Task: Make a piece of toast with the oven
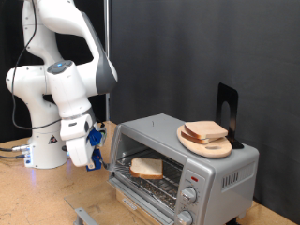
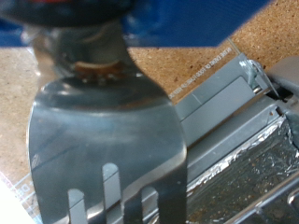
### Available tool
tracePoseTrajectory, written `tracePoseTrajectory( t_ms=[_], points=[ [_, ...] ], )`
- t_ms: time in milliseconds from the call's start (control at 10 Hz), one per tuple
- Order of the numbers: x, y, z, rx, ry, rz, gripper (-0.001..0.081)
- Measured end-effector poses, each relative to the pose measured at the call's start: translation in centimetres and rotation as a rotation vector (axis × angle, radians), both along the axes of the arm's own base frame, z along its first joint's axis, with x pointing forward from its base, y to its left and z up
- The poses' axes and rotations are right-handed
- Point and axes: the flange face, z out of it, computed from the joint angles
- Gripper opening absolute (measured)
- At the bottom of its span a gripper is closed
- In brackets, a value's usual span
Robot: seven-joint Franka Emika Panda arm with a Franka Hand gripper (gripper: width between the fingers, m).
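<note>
Silver oven (image 1: 183, 159) open, piece of toast (image 1: 146, 168) on its rack.
End effector (image 1: 91, 148), left of centre, grips a metal spatula (image 2: 107, 140) beside the oven door (image 1: 141, 199).

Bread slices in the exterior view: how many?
3: one piece of toast on the rack inside the oven, two bread slices stacked on the wooden board atop it. More could be hidden.

Small white printing runs along the edge of a grey metal strip (image 2: 210, 67) beyond the claw, too blurred to read. No other lettering is legible anywhere.
</note>
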Motion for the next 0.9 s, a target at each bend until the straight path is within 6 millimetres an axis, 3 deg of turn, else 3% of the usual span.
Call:
tracePoseTrajectory(
  t_ms=[400, 900],
  points=[
    [1.1, 0.2, 1.2, 0.009, -0.031, -0.035, 0.0387],
    [3.0, 2.6, 1.6, 0.002, -0.038, -0.074, 0.0387]
  ],
)
